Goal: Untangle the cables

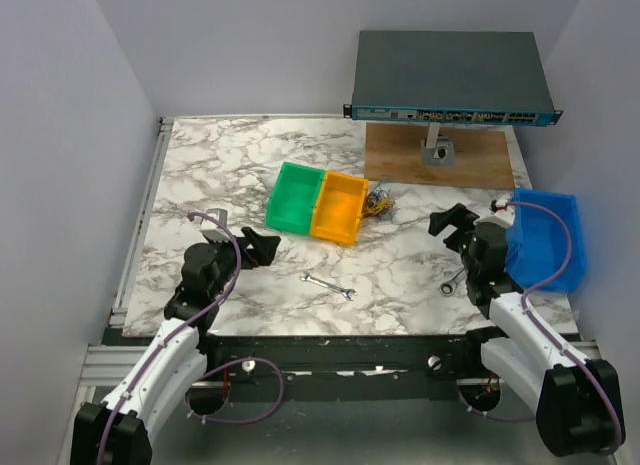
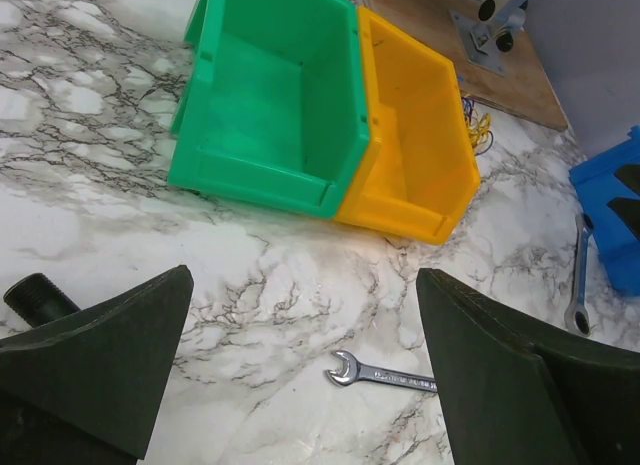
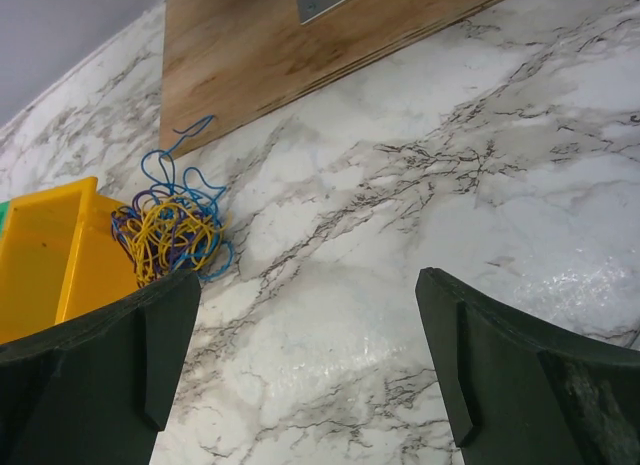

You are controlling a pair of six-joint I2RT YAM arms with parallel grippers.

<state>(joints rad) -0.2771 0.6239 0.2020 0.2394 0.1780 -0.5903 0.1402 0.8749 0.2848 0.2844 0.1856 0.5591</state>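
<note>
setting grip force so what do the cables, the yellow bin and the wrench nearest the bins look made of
The cables: thin wires in what looks like soft plastic insulation, yellow, blue and dark, curling in loose loops. The yellow bin: likely moulded plastic, even colour with a smooth, slightly shiny surface. The wrench: bare metal, silvery with bright glints.

Bright, even light is falling from overhead, and the marble table is showing pale and clean in all three views. The yellow bin is casting only a thin, soft shadow along its near edge. Far right of that bin, in the right wrist view, the tabletop is giving off a faint white sheen. Close to the lens there, the right gripper is reading almost as a silhouette, its fingers looking slightly soft-edged. In front of the bin in the left wrist view, a wrench is glinting. The top view is looking the coarsest, with fine detail smearing.
</note>
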